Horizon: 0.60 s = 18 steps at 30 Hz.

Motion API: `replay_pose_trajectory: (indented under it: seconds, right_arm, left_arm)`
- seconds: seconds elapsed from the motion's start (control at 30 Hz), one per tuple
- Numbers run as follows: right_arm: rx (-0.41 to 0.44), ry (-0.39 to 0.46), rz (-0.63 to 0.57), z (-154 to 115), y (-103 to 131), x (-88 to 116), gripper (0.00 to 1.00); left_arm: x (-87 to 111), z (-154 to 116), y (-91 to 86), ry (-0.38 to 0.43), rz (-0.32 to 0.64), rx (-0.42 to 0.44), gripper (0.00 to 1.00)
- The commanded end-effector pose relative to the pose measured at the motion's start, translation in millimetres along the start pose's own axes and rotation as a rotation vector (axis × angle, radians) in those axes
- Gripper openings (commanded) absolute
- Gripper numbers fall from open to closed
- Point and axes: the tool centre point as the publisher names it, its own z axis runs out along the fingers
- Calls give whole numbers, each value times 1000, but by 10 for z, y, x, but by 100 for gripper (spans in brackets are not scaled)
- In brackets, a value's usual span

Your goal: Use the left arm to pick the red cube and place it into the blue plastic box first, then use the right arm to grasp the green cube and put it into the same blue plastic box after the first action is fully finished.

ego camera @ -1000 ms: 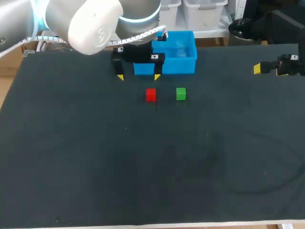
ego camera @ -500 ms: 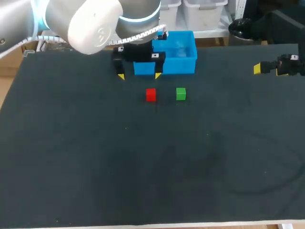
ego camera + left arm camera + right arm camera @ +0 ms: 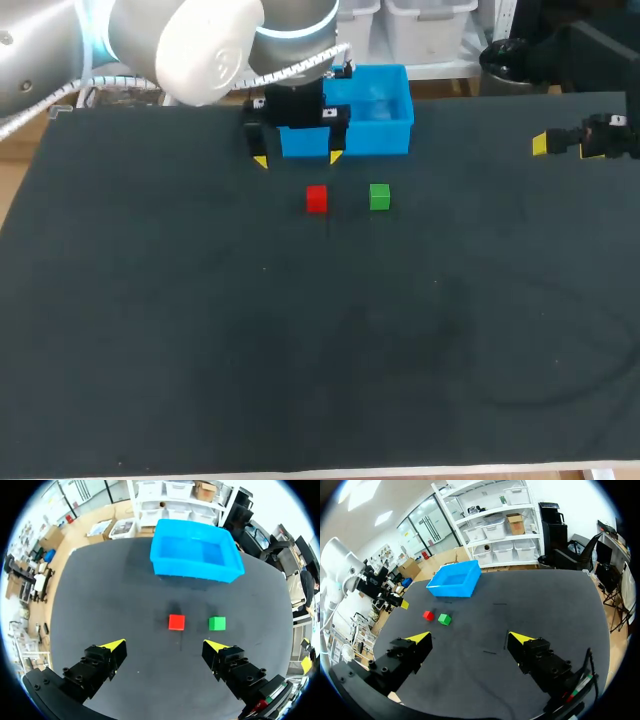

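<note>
While the left gripper (image 3: 297, 160) is held spread wide near the red cube (image 3: 317, 199) | green cube (image 3: 379, 197), just right, could be knocked by a finger | right gripper (image 3: 470, 638) likewise parted.

Table (image 3: 200, 350) has a dark charcoal, matte top, flat throughout. A thin pale strip (image 3: 500, 469) runs along its near edge. Lighting is even; shadows on the top are faint.
</note>
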Motion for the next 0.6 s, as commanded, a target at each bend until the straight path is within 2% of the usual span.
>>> replay_pose_trajectory:
  seconds: [0.03,0.13,0.43,0.6]
  right_arm:
    - [0,0,0,0,0,0,100]
    - [0,0,0,0,0,0,100]
    - [0,0,0,0,0,0,100]
    - [0,0,0,0,0,0,100]
  left_arm:
    - [-155,108,-61,62,3,-10,100]
    - [-167,158,-82,90,-16,2,100]
    - [-83,344,-253,83,34,3,100]
    - [-50,449,-276,89,47,-17,100]
